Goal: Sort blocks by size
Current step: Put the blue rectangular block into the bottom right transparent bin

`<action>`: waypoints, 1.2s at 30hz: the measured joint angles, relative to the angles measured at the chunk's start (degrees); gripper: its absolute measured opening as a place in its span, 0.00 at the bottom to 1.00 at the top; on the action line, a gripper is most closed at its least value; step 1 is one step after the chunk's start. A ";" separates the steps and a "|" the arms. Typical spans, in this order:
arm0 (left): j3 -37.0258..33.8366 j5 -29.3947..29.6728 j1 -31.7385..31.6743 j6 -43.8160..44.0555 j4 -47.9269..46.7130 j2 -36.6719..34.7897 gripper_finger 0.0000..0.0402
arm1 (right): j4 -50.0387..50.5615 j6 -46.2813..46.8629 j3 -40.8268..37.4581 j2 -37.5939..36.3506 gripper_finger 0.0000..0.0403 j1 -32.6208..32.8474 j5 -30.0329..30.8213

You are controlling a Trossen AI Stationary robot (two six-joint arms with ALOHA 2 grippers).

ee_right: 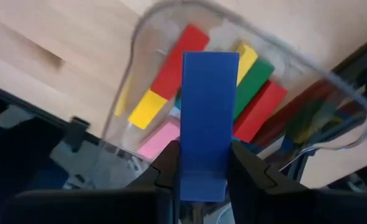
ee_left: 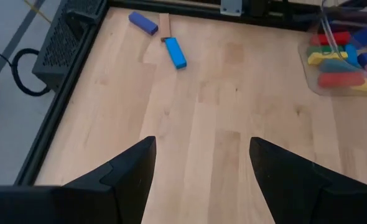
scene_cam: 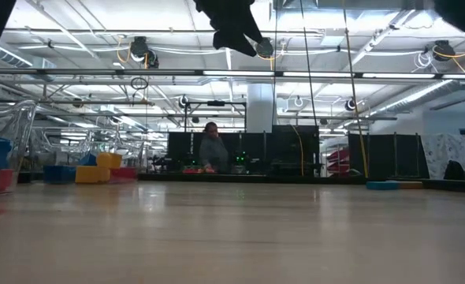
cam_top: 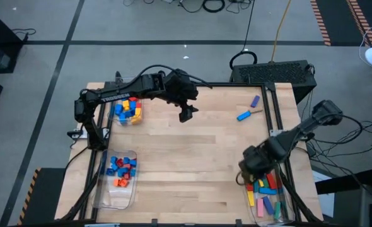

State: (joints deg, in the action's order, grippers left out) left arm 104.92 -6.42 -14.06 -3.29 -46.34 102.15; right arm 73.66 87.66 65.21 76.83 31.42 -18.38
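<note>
From the high view I see my left pincer (cam_top: 186, 115) hanging open over the bench (cam_top: 192, 176), near the far-left bin of medium blocks (cam_top: 128, 110); a second bin (cam_top: 121, 171) sits at the near-left. Two blue bars (cam_top: 248, 108) and a wooden one lie loose at the far right. My right pincer (ee_right: 202, 165) is clamped on a long blue bar (ee_right: 205, 121) above the near-right bin of long bars (cam_top: 268, 192).

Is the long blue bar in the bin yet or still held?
Still held: the right gripper clamps the blue bar above the bin of long bars.
</note>
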 joint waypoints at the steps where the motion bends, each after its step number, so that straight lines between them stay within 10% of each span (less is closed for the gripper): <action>1: 0.00 0.32 0.03 0.04 0.41 0.00 0.65 | -0.23 1.00 0.00 0.82 0.17 1.29 0.11; 8: 0.00 0.91 0.11 1.52 3.76 0.00 0.65 | -0.42 8.49 0.00 7.75 0.20 6.81 0.69; 20: 0.00 0.80 0.35 1.55 3.63 0.00 0.65 | -3.02 14.93 0.32 10.48 0.74 7.65 1.23; 36: 0.00 -4.36 0.31 -5.07 3.81 0.01 0.65 | 4.48 26.92 7.06 4.27 0.76 -10.44 24.62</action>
State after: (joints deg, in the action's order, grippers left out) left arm 104.92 -10.78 -13.75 -8.36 -42.54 102.16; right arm 78.13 114.58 72.27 81.10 20.98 6.24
